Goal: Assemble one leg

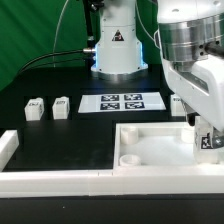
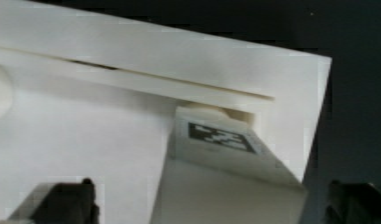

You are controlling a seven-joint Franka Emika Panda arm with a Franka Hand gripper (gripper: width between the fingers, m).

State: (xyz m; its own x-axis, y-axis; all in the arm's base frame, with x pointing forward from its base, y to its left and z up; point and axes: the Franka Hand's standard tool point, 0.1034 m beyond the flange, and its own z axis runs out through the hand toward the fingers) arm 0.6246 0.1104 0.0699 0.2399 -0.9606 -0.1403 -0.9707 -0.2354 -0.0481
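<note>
The leg point(image 2: 231, 160), a white post with a black-and-white tag, stands between my fingers in the wrist view, its far end against the ridge of the large white panel point(image 2: 80, 130). In the exterior view the leg point(image 1: 208, 141) is at the panel's point(image 1: 150, 150) right side, partly hidden by my hand. My gripper point(image 1: 205, 133) is open around it. One dark fingertip point(image 2: 62, 200) stands clear of the leg, and the other point(image 2: 356, 200) is close beside it. Two more legs point(image 1: 36, 108) point(image 1: 62, 106) stand at the exterior view's left.
The marker board point(image 1: 122, 101) lies at the table's middle, in front of the robot base point(image 1: 117, 50). A white L-shaped wall point(image 1: 60, 180) runs along the front and left edge. The table is black.
</note>
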